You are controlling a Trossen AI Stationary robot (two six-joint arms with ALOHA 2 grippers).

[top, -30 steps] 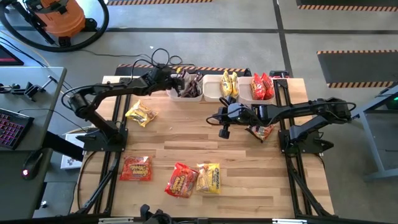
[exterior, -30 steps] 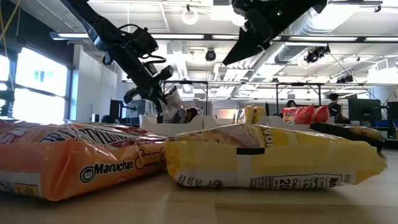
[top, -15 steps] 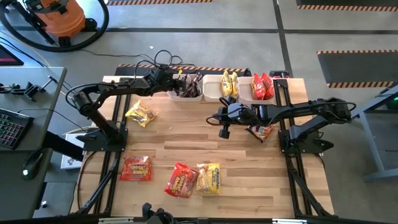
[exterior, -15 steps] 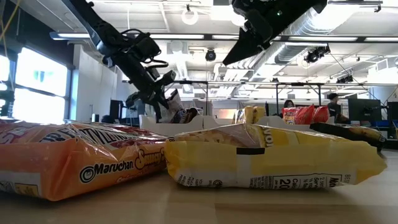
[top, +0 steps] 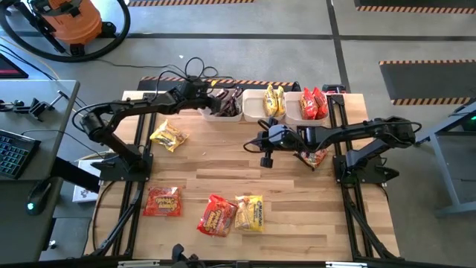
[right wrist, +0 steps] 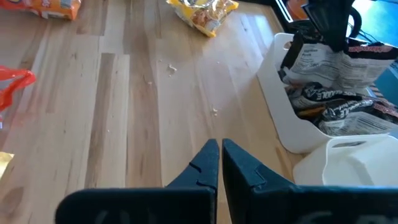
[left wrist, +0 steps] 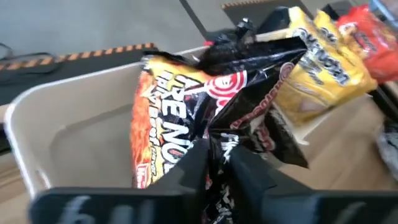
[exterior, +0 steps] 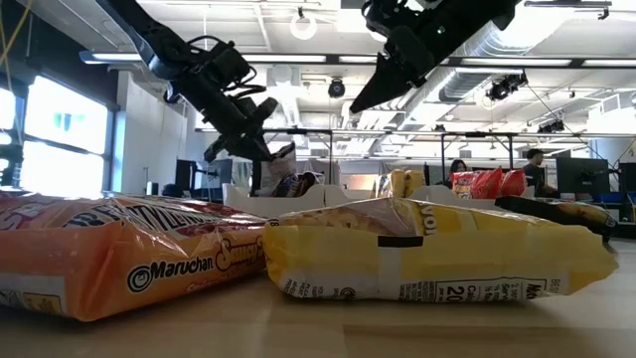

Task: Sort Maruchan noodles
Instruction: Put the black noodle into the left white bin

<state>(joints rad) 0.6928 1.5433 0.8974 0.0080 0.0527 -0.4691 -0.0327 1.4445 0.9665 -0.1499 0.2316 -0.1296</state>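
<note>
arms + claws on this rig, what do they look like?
Both arms are dark, slim and jointed, with black cables looping off the left one. The left claw and right claw each have two matte black, wedge-shaped fingers tapering to tips. Faint markings are visible.

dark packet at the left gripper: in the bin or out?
In. The dark packet sits inside the left bin, propped against others, with the left gripper at it.

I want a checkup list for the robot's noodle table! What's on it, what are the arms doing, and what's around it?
Surface: wooden table, a few crumbs.
Job's things: dark packets in left bin, yellow in middle bin, red in right bin; five loose packets on table.
Clutter: nothing seen.
Grippers: left gripper over left bin, fingers slightly apart; right gripper mid-table, shut, empty.
Cables: black cables behind table.
Surroundings: orange vacuum, keyboard.
</note>
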